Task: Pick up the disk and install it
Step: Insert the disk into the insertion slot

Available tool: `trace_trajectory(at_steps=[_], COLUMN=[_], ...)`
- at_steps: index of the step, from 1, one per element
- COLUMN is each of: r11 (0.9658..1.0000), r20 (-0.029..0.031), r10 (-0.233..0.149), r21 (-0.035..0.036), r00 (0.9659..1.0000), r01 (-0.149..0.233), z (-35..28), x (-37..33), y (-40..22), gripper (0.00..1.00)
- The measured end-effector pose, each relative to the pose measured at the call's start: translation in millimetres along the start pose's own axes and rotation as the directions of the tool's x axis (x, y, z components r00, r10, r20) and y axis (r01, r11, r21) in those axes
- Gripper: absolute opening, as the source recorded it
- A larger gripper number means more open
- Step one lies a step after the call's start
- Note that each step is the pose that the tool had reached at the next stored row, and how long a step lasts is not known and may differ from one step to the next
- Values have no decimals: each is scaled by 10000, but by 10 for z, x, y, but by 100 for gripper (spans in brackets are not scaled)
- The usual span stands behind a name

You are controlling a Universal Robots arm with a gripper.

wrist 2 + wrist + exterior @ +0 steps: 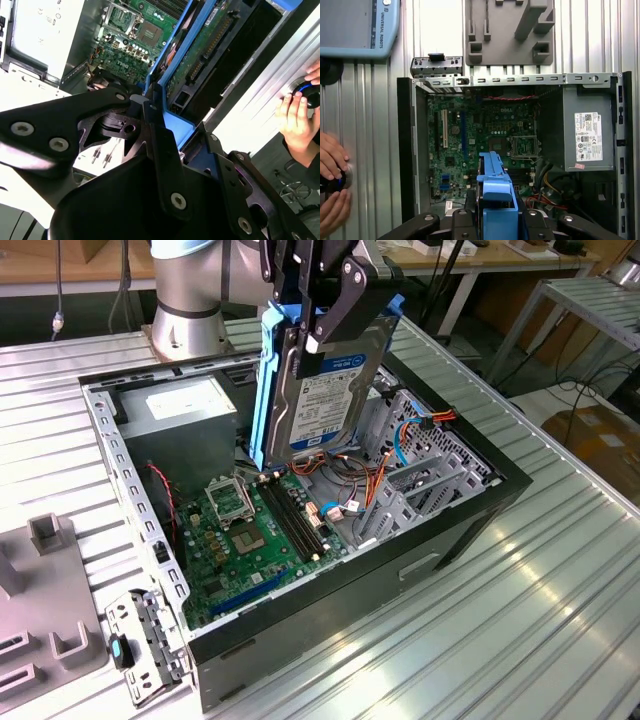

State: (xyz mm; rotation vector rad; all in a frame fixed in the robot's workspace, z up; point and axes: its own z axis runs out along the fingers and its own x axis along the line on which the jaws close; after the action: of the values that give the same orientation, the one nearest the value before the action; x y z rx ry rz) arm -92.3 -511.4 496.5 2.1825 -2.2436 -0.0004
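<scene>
The disk (330, 390) is hanging nearly upright above the open computer case (450, 530), so the pick-up is looking done and the installing is not. The hand (335, 310) is clamping its top edge. Below, loose cables (372, 485) are crowding the metal drive cage (425, 465), and the power supply (185, 410) is sitting nearby.

A robotics workshop: robot arm (190, 290) mounted on slatted metal bench (560, 620)
</scene>
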Motion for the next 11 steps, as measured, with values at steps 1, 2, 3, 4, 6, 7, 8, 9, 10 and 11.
trace_trajectory(at_steps=[1, 2, 3, 4, 6, 7, 8, 9, 10, 11], r11=[10000, 10000, 10000, 10000, 10000, 10000, 10000, 10000, 10000, 10000], r20=[-1, -1, 0, -1, -1, 1, 1, 2, -2, -1], r10=[-1, -1, -5, -4, -4, -4, -3, -4, -4, -4], r21=[0, -1, 0, 0, -1, 0, 0, 1, 0, 0], r00=[10000, 10000, 10000, 10000, 10000, 10000, 10000, 10000, 10000, 10000], r01=[1, 1, 5, 4, 4, 4, 3, 4, 4, 4], z=[0, 0, 0, 0, 2, 8, 10, 12, 14, 17], x=[6, 17, 34, 62, 113, 156, 166, 170, 172, 173], y=[-1, -1, -2, -2, -4, -12, -27, -53, -120, -199], gripper=[37, 37, 37, 37, 37, 37, 37, 37, 37, 37])
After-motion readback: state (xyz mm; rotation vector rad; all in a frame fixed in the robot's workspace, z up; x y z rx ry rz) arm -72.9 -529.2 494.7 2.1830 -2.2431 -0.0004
